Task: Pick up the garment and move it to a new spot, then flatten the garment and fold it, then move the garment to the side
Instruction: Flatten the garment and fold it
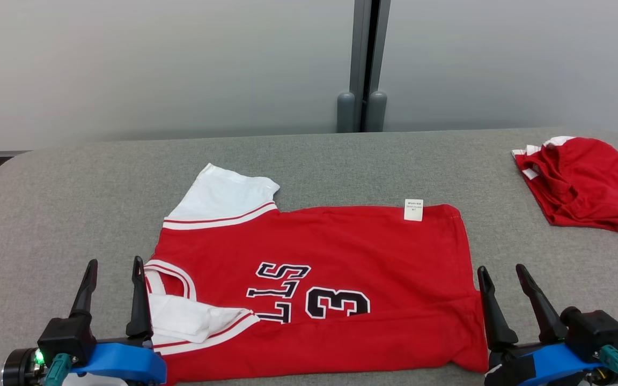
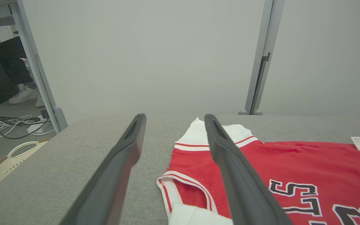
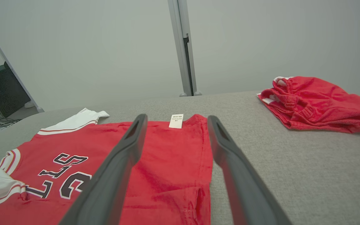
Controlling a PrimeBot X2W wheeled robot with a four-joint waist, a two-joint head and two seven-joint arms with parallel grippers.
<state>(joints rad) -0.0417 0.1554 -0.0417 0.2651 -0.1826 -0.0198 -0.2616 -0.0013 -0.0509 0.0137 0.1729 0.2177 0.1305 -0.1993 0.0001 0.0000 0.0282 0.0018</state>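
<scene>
Fingers of the left gripper stood spread wide with nothing between them, and so did those of the right gripper; neither held anything. The left pair rose at the collar end of the red jersey, its inner finger crossing the neck trim in the head view. Whether it touched the cloth I could not tell. The right pair stood at the hem end, its inner finger just beside the jersey's edge, and again contact was unclear.

The jersey lay flat and sideways near the front of the grey cloth-covered table, collar toward the robot's left and hem toward its right. One white sleeve was spread out on the far side, while the near sleeve was folded in over the chest. Black lettering and a numeral 3 faced up, and a small white label stuck out at the far edge by the hem.

A second red garment lay bunched at the far right of the table, well apart from the jersey. Nothing lay between either gripper and the jersey.

Behind the table ran pale grey panels joined by a grey post. In the left wrist view, the floor beyond the table's left end held loose cables, a cream basket and a person's white shoe.
</scene>
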